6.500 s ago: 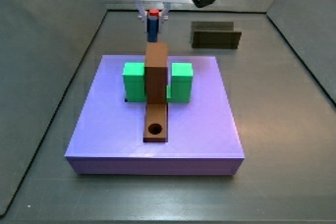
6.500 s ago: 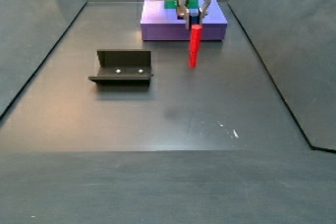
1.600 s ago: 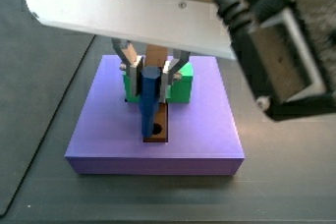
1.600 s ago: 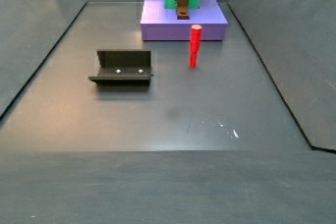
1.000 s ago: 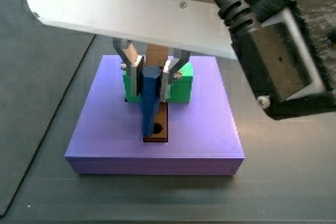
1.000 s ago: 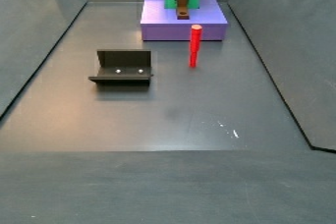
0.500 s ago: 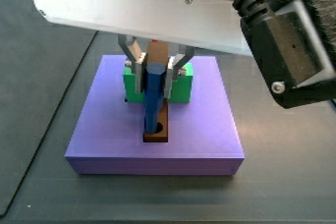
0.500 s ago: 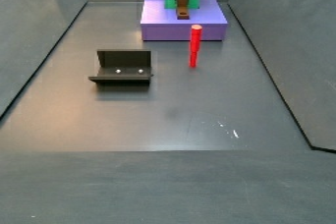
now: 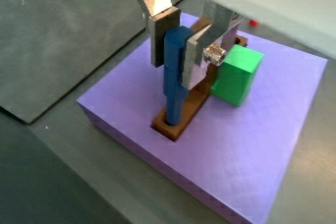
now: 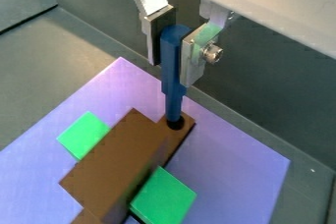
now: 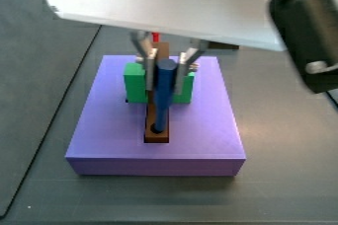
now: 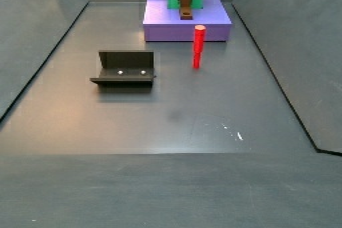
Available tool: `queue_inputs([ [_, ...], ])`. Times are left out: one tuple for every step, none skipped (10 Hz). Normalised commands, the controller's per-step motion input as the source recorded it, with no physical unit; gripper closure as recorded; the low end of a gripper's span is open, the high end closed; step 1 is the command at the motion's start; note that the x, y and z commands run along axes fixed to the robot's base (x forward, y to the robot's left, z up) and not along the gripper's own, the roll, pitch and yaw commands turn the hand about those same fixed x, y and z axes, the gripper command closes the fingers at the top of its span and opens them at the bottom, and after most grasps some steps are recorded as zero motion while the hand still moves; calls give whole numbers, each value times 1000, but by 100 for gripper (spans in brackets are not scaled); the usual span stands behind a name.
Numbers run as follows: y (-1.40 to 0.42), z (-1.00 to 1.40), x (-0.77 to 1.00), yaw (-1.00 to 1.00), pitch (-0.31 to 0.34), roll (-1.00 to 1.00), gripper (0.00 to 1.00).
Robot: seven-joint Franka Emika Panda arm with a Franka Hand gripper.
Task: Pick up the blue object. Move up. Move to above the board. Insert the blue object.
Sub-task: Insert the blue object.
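My gripper (image 9: 180, 71) is shut on the blue object (image 9: 174, 95), a thin peg that hangs upright; every part of it that shows is blue. Its lower end sits at the round hole near the end of the board (image 9: 196, 107), the long brown plank. The other wrist view shows the same grip (image 10: 175, 71), peg (image 10: 172, 100) and board (image 10: 125, 164). In a side view the gripper (image 11: 161, 71) holds the peg (image 11: 160, 106) over the near end of the board (image 11: 164, 138). In the other side view only the board (image 12: 187, 0) shows; the gripper is out of frame.
The board lies on a large purple slab (image 11: 199, 135) between two green blocks (image 11: 134, 81) (image 11: 185, 83). A red peg (image 12: 198, 47) stands upright on the grey floor before the slab (image 12: 174, 30). The fixture (image 12: 124, 69) stands on the floor to the left.
My gripper has risen and moved across with the blue peg, and the peg's lower end has come to the hole. The board, slab and red peg have not moved.
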Motion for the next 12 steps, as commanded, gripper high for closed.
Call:
queue_inputs([
  [0, -134, -29, 0, 0, 0, 100],
  [3, -137, -143, -3, 0, 0, 100],
  [134, -51, -474, -114, 0, 0, 100],
  [29, -23, -260, -26, 0, -9, 100],
  [0, -71, 0, 0, 0, 0, 100],
  [0, -189, 0, 0, 0, 0, 100],
  [-160, -274, 317, 0, 100, 97, 100],
  [-89, -406, 371, 0, 156, 120, 100],
  [0, -514, 277, 0, 136, 144, 100],
  [0, -551, 86, 0, 91, 183, 100],
  [-3, -526, 0, 0, 79, 244, 100],
  [-51, -569, 0, 0, 84, 274, 100],
])
